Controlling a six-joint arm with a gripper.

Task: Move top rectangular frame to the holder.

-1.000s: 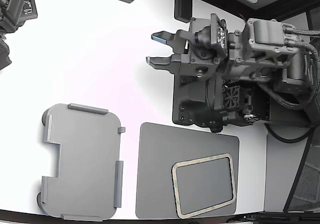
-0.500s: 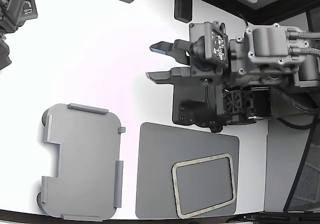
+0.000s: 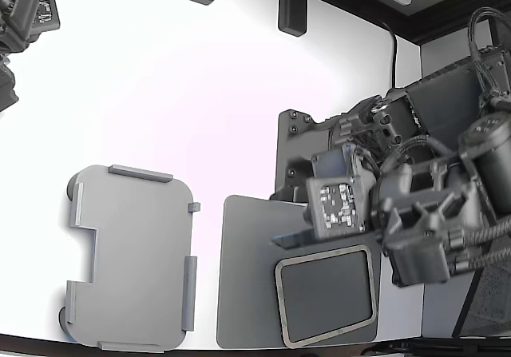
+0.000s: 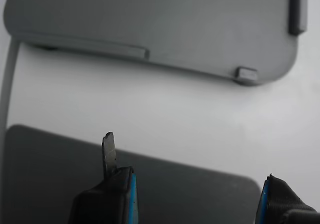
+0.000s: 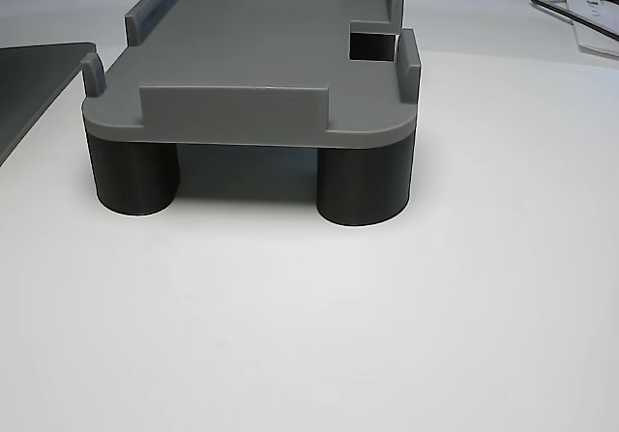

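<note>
White worktop carries the rectangular frame on a dark mat at the exterior view's lower right, the holder lies left, and the empty, wide-open claw approaches, needing descent onto the frame's edge.

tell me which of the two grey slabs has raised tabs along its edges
The light grey holder, at the exterior view's left. The darker mat beside it is plain and flat, with the frame on it.

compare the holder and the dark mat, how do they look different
The holder is light grey with raised edge tabs and a side notch; the mat is darker, flat and plain. The holder stands on dark round legs and is bare; the mat carries the frame. Both are rounded rectangles.
</note>
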